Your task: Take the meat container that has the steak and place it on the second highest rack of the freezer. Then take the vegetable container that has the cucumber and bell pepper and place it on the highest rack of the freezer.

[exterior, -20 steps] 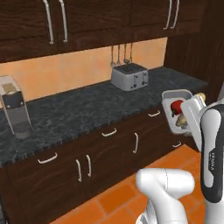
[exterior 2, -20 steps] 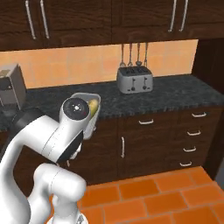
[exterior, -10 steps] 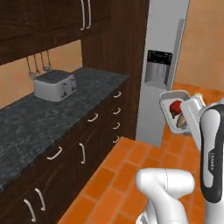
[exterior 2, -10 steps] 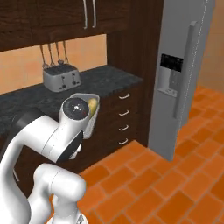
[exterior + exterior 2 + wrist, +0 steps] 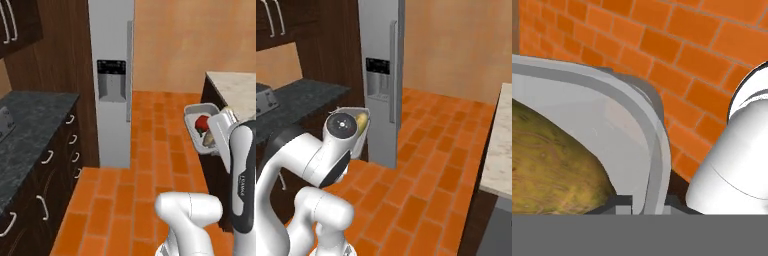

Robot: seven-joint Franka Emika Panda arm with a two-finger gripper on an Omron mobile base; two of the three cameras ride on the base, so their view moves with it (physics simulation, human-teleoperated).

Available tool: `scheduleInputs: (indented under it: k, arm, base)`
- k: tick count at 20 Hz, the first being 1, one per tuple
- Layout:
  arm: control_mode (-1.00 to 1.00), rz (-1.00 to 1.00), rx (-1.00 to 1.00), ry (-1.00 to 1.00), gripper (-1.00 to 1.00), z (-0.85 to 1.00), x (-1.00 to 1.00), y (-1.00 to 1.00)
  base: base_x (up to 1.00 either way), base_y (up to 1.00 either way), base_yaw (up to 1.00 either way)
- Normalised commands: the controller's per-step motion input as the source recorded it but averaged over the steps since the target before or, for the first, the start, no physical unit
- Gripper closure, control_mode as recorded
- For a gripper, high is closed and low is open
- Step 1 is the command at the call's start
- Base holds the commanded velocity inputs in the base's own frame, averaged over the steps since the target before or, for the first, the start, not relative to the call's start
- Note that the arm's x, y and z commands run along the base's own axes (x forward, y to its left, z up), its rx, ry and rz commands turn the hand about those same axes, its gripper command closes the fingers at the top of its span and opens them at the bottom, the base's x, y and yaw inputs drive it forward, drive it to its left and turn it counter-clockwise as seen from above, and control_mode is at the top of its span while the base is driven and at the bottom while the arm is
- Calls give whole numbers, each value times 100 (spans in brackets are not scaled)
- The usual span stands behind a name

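Claw above orange brick floor

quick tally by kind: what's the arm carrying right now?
Trays: 1, vegetable container, gripper shut on its rim
Red veg: 1, bell pepper
Yellow-green veg: 1, cucumber
Total: 3

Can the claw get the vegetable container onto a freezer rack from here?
Probably not yet. The claw is shut on the vegetable container wall, but the freezer stands across bare floor from it, and its door, though open, hides the racks.
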Motion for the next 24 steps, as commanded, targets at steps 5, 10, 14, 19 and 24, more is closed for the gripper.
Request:
scheduleInputs:
  k: [5,10,14,19,24]
  arm:
    - [100,0,0,0,100,0,0,0]
    - [100,0,0,0,100,0,0,0]
    - [100,0,0,0,100,0,0,0]
    - [100,0,0,0,100,0,0,0]
    - [100,0,0,0,100,0,0,0]
  base:
    - [76,32,-43]
    - [81,37,-41]
    - [86,18,-39]
    - [99,0,-28]
    - [100,0,-20]
